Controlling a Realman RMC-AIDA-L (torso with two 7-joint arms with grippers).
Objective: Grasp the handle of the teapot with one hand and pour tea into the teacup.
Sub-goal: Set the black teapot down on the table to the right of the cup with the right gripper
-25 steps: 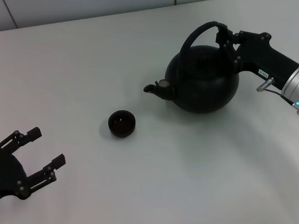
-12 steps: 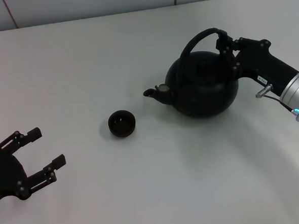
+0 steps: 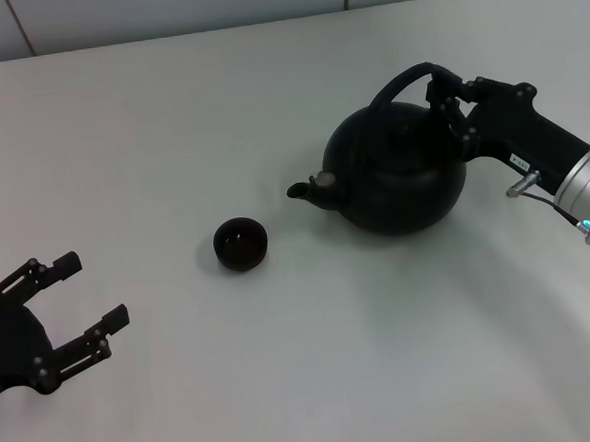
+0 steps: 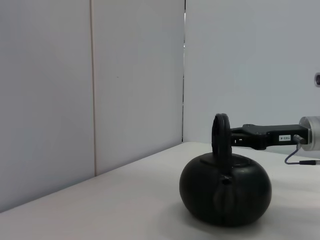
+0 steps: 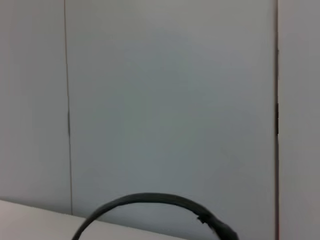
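Right gripper [image 3: 447, 89] clamped on handle [image 3: 399, 82] of teapot [image 3: 397, 170]; jaws closed around the hoop's right end. Teapot on counter [image 3: 285, 382], spout toward teacup [image 3: 240, 244], which stands apart. Left gripper [image 3: 84, 294] parked well clear, jaws open.

The teapot [image 3: 398, 180] is matte black with a small silvery spot by its spout, and its arched handle [image 3: 402, 81] is black too. The teacup [image 3: 240, 243] left of the right gripper [image 3: 451, 99] is black, on a plain white table [image 3: 285, 382]. Both claws are black; the right arm's wrist is silver with a blue light.
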